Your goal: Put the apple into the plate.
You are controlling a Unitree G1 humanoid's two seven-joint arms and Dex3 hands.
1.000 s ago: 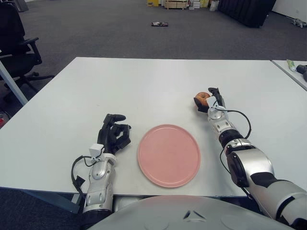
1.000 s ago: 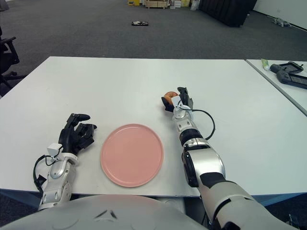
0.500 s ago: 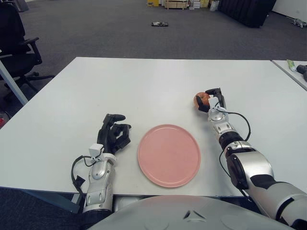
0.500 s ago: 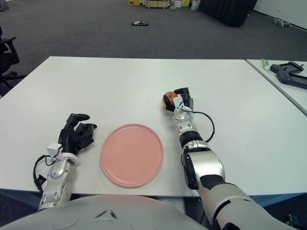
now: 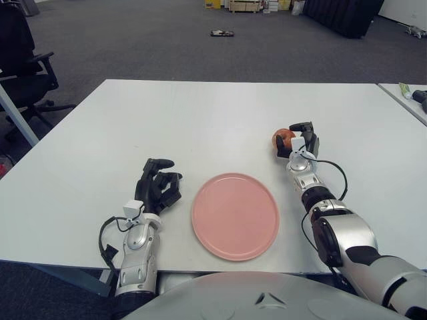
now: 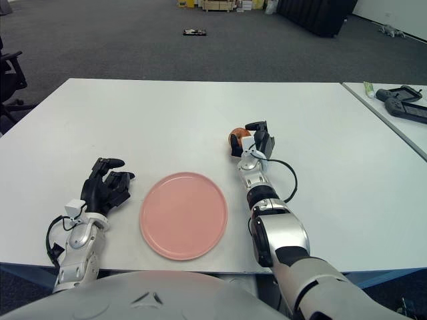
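Right robot hand (image 5: 298, 141) is closing on the apple (image 5: 283, 138) beyond the pink plate (image 5: 235, 215); left robot hand (image 5: 159, 186) sits curled, holding nothing.

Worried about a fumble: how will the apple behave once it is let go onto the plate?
The apple, at the right hand's fingers, looks round, so it may roll once released. The pink plate looks shallow with a low rim, which probably would not stop it. The left hand shows left of the plate.
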